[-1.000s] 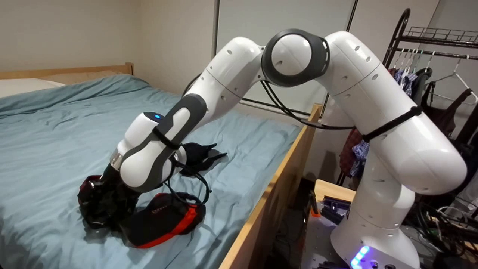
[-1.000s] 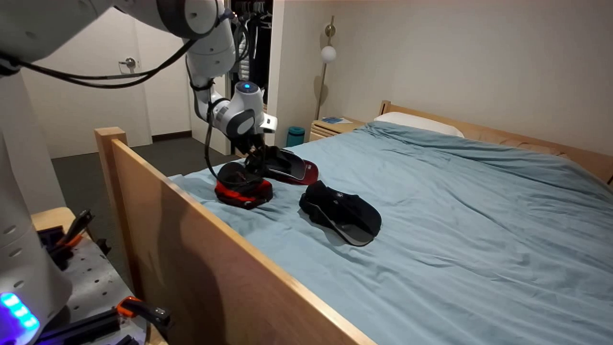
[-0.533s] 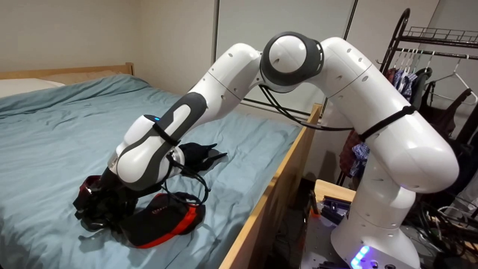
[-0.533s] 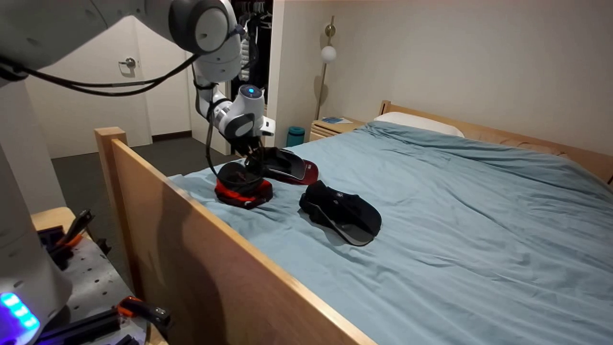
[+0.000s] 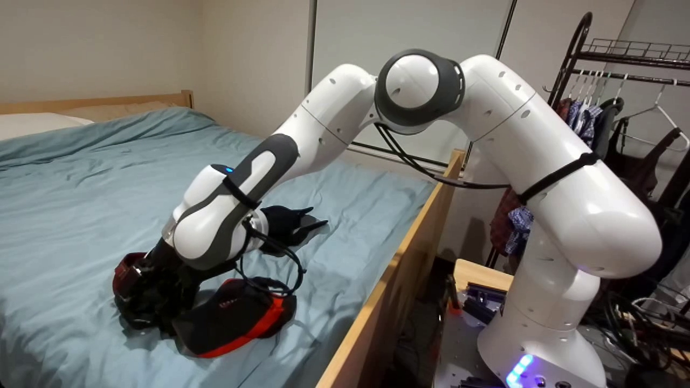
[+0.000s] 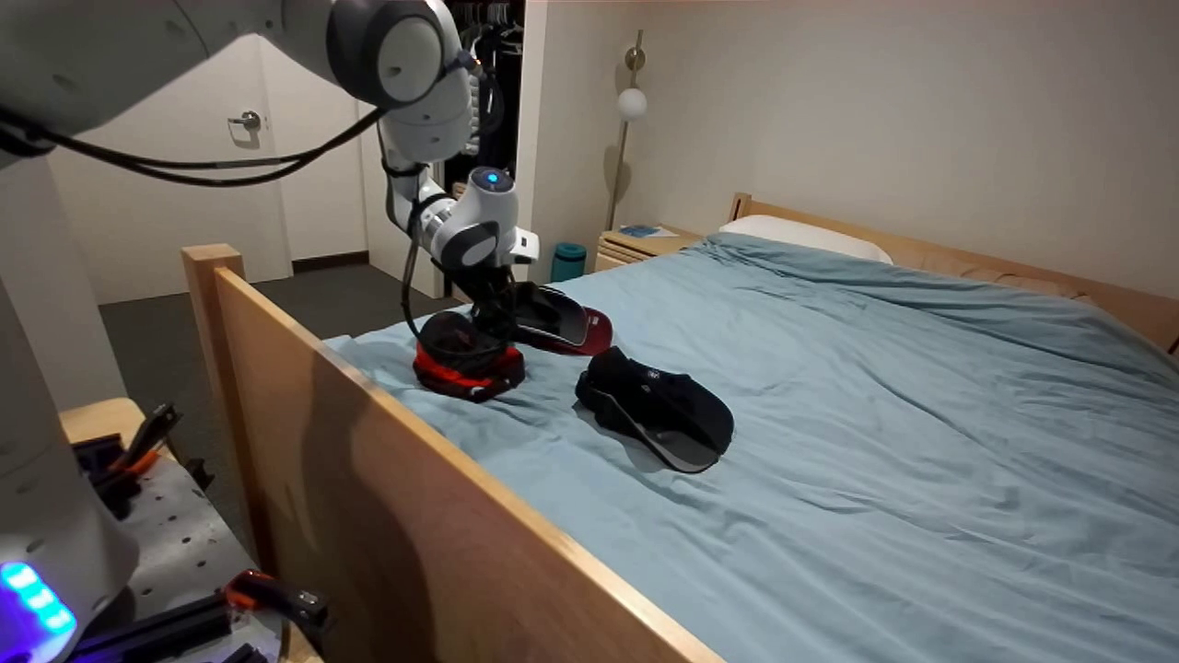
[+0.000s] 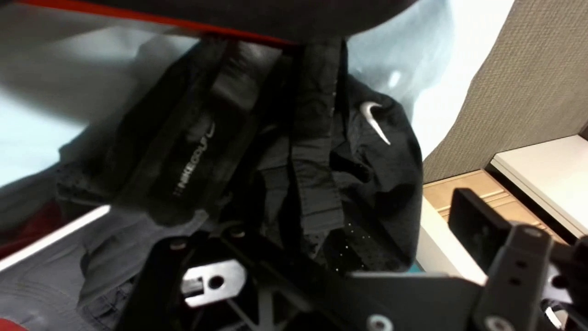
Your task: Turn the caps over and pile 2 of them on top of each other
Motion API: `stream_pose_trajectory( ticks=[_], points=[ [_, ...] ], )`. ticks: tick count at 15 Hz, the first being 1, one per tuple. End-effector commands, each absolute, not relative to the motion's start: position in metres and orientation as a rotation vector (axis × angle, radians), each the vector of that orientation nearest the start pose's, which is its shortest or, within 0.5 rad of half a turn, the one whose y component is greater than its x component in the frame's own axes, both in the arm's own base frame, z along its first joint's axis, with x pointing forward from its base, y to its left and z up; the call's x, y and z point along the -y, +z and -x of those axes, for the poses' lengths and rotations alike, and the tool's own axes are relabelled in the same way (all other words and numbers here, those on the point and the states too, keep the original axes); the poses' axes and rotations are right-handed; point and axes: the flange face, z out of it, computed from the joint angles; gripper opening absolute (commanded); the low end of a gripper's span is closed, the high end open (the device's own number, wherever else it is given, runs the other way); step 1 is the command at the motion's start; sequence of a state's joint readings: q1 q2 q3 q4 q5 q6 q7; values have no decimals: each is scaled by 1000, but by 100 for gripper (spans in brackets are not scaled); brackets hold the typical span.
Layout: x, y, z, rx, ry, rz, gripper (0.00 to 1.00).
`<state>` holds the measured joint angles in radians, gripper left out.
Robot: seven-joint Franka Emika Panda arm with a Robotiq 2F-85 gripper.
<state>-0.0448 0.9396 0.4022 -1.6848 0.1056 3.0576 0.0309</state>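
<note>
Caps (image 6: 677, 398) lie on the bed (image 6: 875, 460); left and farther off in an exterior view, an upturned black cap (image 6: 555, 318) sits over a red cap (image 6: 601, 333), the end effector (image 7: 344, 220) at it, jaws spread wide.

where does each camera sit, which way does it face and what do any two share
An exterior view: bedside, near the wooden footboard, facing across the bed; white arm and base show.
An exterior view: behind the footboard, facing over it toward the headboard; part of the base and arm show.
Wrist view: on the wrist, facing a black Nike cap up close; fingers show.
Both exterior views share the bed, arm and black-and-red cap.
</note>
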Motion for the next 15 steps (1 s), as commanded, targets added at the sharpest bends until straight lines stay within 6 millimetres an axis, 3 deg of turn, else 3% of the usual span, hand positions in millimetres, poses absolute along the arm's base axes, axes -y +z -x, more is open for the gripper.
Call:
stream_pose_trajectory(
  ticks=[1,11,15],
  points=[
    [-202,129,-674,53,-551,2670,74],
    [-206,134,-672,63,-537,2641,7],
    [-220,165,-677,80,-523,2608,2]
  ],
)
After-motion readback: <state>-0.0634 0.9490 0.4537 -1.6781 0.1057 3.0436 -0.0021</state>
